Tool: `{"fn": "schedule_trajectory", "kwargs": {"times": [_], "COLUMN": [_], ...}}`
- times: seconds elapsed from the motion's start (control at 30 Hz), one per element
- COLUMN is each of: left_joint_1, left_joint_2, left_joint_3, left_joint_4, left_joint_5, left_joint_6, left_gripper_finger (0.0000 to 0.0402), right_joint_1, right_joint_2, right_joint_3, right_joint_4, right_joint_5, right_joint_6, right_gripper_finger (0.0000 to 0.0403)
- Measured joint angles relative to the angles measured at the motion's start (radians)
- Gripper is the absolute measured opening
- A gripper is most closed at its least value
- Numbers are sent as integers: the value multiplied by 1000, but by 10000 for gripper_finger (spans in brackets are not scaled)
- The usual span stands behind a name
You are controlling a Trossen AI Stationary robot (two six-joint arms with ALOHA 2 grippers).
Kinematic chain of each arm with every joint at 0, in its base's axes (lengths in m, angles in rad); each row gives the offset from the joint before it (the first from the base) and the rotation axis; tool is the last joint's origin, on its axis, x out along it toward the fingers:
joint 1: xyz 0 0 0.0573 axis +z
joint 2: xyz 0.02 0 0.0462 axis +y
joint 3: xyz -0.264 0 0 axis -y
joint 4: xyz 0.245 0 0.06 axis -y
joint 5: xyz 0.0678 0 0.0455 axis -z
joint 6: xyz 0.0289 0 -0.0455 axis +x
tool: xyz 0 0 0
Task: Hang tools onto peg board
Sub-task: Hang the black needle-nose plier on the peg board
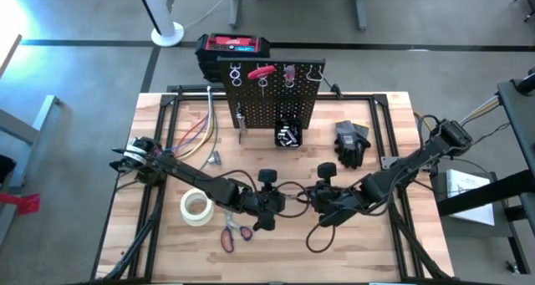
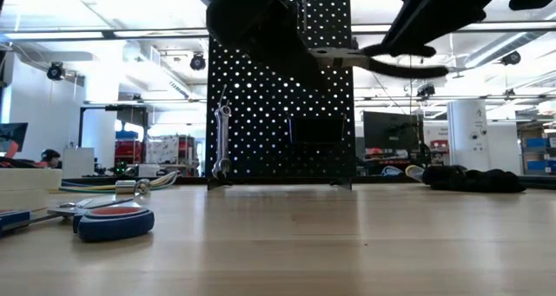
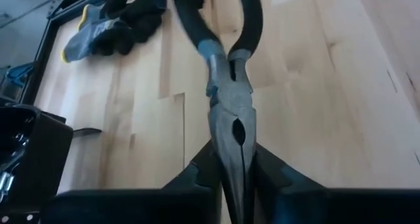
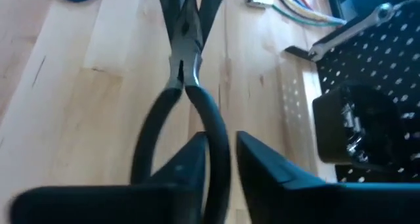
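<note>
I see black-handled pliers [image 3: 231,112] with smooth rubbery grips and dull grey, tapering metal jaws, held in the air over the lower middle of the high view, clear of the pale, wood-grained tabletop [image 1: 376,243]. The left end effector [image 3: 237,178] is closed narrowly on the pliers' nose, its two dark angular fingers pressing the metal tip from both sides. The right end effector [image 4: 220,161] sits at the handle end; one curved grip runs between its fingers, which look slightly parted, and I cannot tell whether they clamp it. The peg board [image 1: 272,93] stands upright at the top centre of the high view, a black perforated metal panel with a red-handled tool [image 1: 261,71] hung near its upper edge and a small black bin [image 1: 288,134] of silvery bits at its foot. Red-handled scissors [image 1: 234,232] and a white tape roll [image 1: 196,207] lie at lower left, a black glove [image 1: 351,143] at right. In the low view, a bright workshop lies beyond.
</note>
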Motion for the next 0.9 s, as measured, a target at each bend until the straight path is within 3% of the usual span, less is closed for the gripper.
{"fn": "schedule_trajectory", "kwargs": {"times": [0.17,0.3,0.47,0.57,0.67,0.73,0.9], "left_joint_1": [7,11,11,11,11,17,43], "left_joint_2": [-1,-1,-1,-1,-1,-1,1], "left_joint_3": [-27,-93,-224,-324,-437,-504,-606], "left_joint_4": [21,145,439,688,966,1150,1434], "left_joint_5": [-18,-52,-55,-56,-55,-37,16], "left_joint_6": [-77,-129,-177,-205,-218,-221,-247], "left_gripper_finger": [3,2,2,2,2,2,3], "right_joint_1": [25,29,62,113,175,203,210], "right_joint_2": [-48,-112,-213,-266,-316,-335,-302], "right_joint_3": [34,59,5,-86,-202,-299,-572], "right_joint_4": [-69,-133,-113,-43,87,262,1017], "right_joint_5": [29,47,52,135,262,340,399], "right_joint_6": [24,159,314,393,468,493,372], "right_gripper_finger": [177,238,278,282,276,270,251]}}
